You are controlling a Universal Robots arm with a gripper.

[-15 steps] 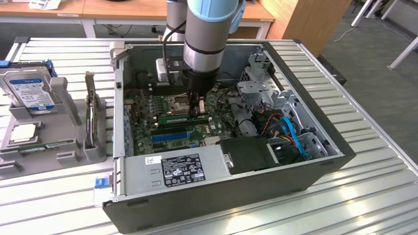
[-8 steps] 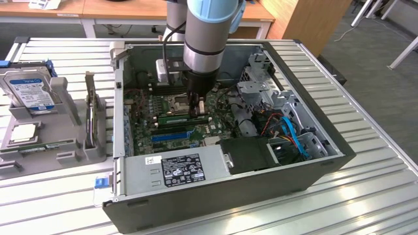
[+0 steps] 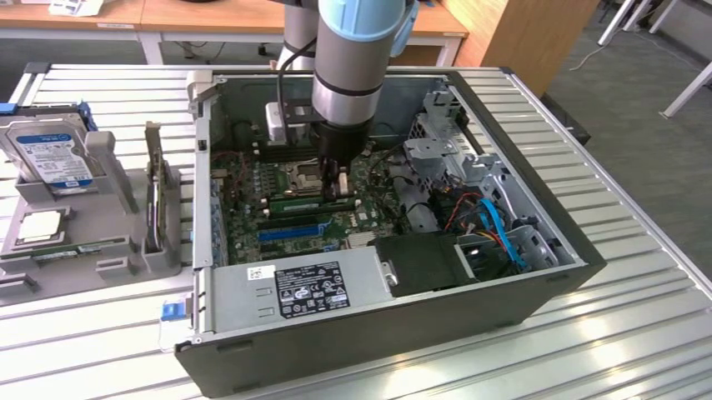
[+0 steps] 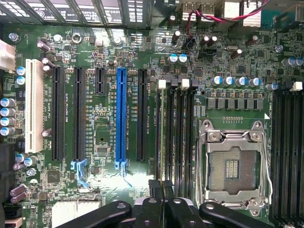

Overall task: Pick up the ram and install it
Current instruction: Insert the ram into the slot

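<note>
The ram [image 3: 303, 202] is a narrow green stick standing on edge in a long black slot of the motherboard [image 3: 247, 179], inside the open computer case [image 3: 556, 275]. In the wrist view the ram [image 4: 161, 133] appears edge-on as a thin pale line along the slot nearest the PCIe connectors, next to the other memory slots [image 4: 183, 128]. My gripper [image 3: 339, 192] reaches straight down into the case at the end of the stick towards the exterior view's right. Its black fingertips [image 4: 161, 185] are drawn together on that end of the ram.
The CPU socket [image 4: 232, 164] lies just beside the memory slots, with a blue PCIe slot [image 4: 121, 118] on the other side. A power supply [image 3: 300, 287] and blue cables [image 3: 501, 237] fill the case's near side. Outside, grey holders carry a hard drive [image 3: 50, 154] and an upright card [image 3: 156, 187].
</note>
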